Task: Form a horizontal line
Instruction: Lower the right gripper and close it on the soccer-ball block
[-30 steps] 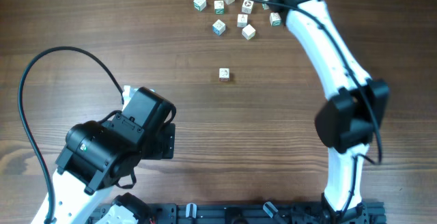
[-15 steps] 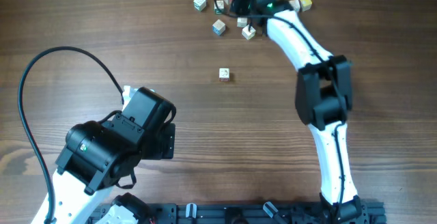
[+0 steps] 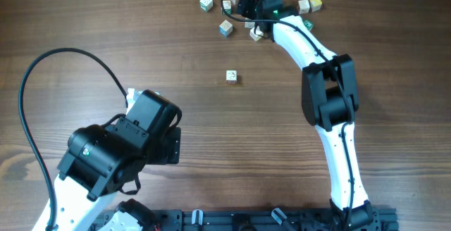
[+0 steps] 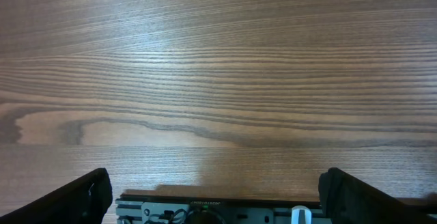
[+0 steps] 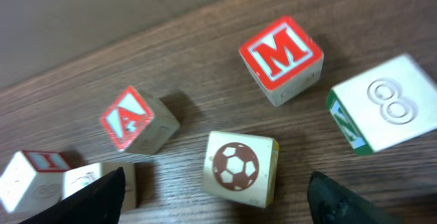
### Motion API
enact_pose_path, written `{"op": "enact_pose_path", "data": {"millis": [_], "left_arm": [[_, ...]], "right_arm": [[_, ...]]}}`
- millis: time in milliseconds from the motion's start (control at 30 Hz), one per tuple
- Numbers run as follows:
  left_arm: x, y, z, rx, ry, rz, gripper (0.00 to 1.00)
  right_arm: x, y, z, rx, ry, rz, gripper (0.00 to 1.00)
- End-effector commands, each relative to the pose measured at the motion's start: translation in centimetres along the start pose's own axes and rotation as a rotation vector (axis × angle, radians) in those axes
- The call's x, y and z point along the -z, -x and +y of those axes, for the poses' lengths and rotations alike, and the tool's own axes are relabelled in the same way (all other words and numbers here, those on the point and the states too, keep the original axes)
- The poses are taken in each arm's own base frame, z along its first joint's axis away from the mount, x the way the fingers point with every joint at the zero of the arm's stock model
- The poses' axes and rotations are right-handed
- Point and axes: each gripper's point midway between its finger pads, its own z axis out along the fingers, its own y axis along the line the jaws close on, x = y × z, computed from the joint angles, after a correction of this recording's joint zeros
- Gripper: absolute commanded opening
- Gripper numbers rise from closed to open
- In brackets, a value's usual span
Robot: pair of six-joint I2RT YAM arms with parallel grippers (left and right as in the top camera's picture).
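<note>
Right tool (image 5: 217,182), spread wide and empty, hovers over loose letter cubes (image 3: 225,27) at the tabletop's (image 3: 106,20) far edge; no horizontal line exists yet. The soccer-ball cube (image 5: 240,168) (light, hard, likely slick) should pinch best across opposite flat faces.

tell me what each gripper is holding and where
Nothing is held: left gripper open over the table; right gripper open above the football cube, not gripping it.

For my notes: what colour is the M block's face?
M block: red and white; right wrist view.
</note>
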Motion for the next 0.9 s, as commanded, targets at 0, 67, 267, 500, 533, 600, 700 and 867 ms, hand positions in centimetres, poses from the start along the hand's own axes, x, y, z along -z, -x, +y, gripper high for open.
{"op": "enact_pose_path", "data": {"millis": [0,67,267,500,533,600,700,867], "left_arm": [[-0.1,0.1,0.3,0.001,0.017,-0.005,1.00],[-0.1,0.1,0.3,0.002,0.017,-0.005,1.00],[-0.1,0.1,0.3,0.001,0.017,-0.005,1.00],[-0.1,0.1,0.3,0.002,0.017,-0.005,1.00],[-0.1,0.1,0.3,0.002,0.017,-0.005,1.00],[-0.1,0.1,0.3,0.002,0.017,-0.005,1.00],[-0.1,0.1,0.3,0.002,0.017,-0.005,1.00],[-0.1,0.1,0.3,0.001,0.017,-0.005,1.00]], "right_arm": [[-2.4,-2.0,-2.1,-0.054,-0.043,0.023,0.82],[-2.8,-2.1,-2.1,-0.062,-0.039,0.017,0.81],[-3.7,-2.2,-2.8,-0.073,-0.045,-0.003,0.71],[-3.9,-2.5,-3.2,-0.043,-0.056,0.005,0.49],[-3.9,-2.5,-3.2,-0.041,-0.056,0.006,0.46],[-3.9,-2.6,-3.2,-0.038,-0.057,0.008,0.40],[-3.9,-2.6,-3.2,-0.041,-0.057,0.008,0.32],[-3.7,-2.3,-3.1,-0.039,-0.055,0.006,0.29]]}}
